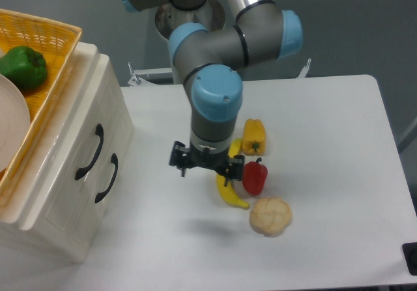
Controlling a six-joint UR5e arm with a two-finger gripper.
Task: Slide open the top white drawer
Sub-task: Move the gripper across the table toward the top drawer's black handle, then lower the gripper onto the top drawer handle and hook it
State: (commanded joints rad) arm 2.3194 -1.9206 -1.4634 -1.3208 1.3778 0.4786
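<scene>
The top white drawer [73, 133] is the upper of two fronts on the cream cabinet at the left, with a black curved handle [90, 152]; it sits flush with the cabinet. The lower drawer's handle [107, 178] lies below and slightly right of it. My gripper [203, 172] hangs over the table's middle, pointing down, open with nothing between its fingers. It is well to the right of the cabinet, apart from both handles.
A banana [229, 188], a red pepper [255, 177], a yellow pepper [254, 137] and a cauliflower-like lump [271, 215] lie just right of the gripper. On the cabinet stands a yellow basket [57, 41] holding a green pepper [23, 67] and a white plate [12, 122].
</scene>
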